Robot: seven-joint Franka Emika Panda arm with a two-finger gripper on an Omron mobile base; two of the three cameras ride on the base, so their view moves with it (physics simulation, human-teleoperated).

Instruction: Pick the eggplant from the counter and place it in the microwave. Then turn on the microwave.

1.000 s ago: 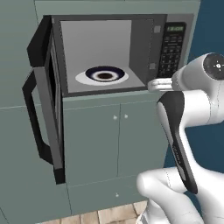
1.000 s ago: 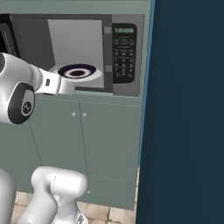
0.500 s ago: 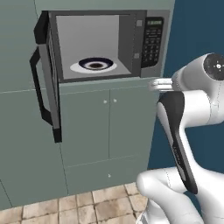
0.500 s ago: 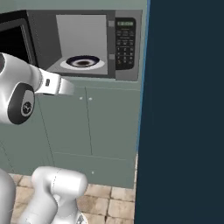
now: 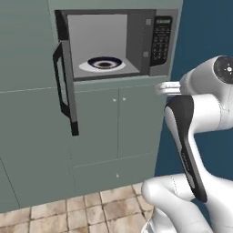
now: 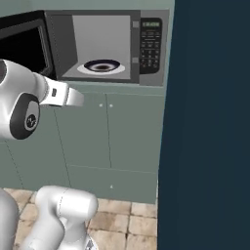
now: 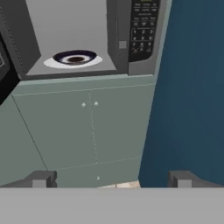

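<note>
Backing away from the microwave (image 5: 116,45), whose door (image 5: 68,84) hangs open to its left, the base now shows more floor below it, while the empty gripper (image 7: 111,179), jaws spread wide, faces the cabinet beneath; no eggplant is visible, so it likely awaits fetching.

My white jointed arm (image 5: 195,132) is folded, forearm reaching level and forward. My two-finger dark-tipped gripper (image 7: 113,178) stands wide apart, holding nothing, aimed forward and slightly down.
</note>
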